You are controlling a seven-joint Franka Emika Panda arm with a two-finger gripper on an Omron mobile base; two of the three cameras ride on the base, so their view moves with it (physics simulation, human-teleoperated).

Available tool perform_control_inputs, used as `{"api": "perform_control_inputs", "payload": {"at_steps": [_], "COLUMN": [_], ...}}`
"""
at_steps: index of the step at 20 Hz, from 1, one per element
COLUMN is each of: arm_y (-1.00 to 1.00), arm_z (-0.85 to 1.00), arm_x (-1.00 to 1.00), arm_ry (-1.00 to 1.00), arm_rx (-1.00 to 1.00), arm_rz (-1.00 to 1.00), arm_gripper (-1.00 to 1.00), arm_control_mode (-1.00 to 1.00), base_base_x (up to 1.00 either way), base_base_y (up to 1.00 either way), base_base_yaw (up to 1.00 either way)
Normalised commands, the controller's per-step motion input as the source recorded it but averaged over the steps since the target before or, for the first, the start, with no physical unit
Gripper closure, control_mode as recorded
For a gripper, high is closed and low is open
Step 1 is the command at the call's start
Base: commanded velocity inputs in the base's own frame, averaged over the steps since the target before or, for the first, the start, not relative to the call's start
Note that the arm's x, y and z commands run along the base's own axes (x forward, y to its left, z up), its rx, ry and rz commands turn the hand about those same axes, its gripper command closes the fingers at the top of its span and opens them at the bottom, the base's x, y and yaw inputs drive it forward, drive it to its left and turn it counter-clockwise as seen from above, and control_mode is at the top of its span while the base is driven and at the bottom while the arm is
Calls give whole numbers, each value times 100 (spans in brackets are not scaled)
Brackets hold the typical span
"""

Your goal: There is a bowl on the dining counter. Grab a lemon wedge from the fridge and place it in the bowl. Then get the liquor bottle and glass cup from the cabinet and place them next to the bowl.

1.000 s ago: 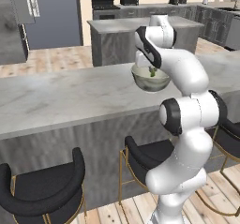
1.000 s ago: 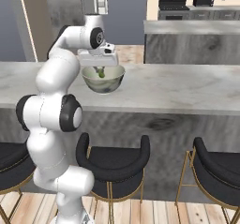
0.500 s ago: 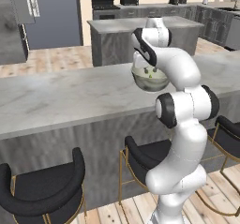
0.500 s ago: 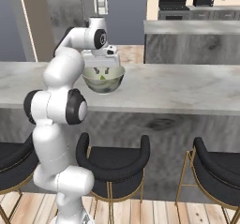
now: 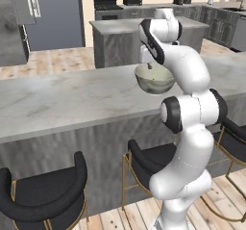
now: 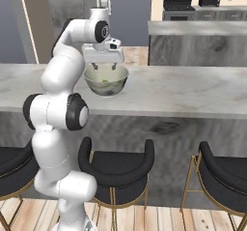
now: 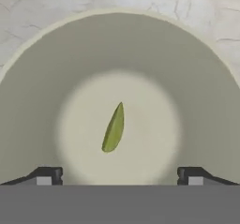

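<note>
one lemon wedge [image 7: 114,128] lies flat on the floor of the bowl [image 7: 42,78], apart from both tips of the end effector [image 7: 120,176], which hangs directly above with its jaws spread wide and nothing between them. the bowl sits on the dining desk [image 5: 57,99], around the middle of its depth, so the arm reaches out over it. judging by this, the wedge is delivered and the bottle and cup are still to fetch. the wedge looks thin, yellow-green, pointed at one end; the bowl is pale grey-beige and wide.
</note>
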Motion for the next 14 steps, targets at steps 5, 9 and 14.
{"api": "perform_control_inputs", "payload": {"at_steps": [5,9,14], "arm_y": [0,0,7], "arm_z": [55,19,-14], "arm_x": [-72,-97,-100], "arm_ry": [-13,-23,-35], "arm_rx": [0,0,0], "arm_rz": [1,4,0], "arm_gripper": [-100,-100,-100], "arm_control_mode": [-100,-100,-100], "base_base_x": [0,0,0], "base_base_y": [0,0,0], "base_base_yaw": [0,0,0]}}
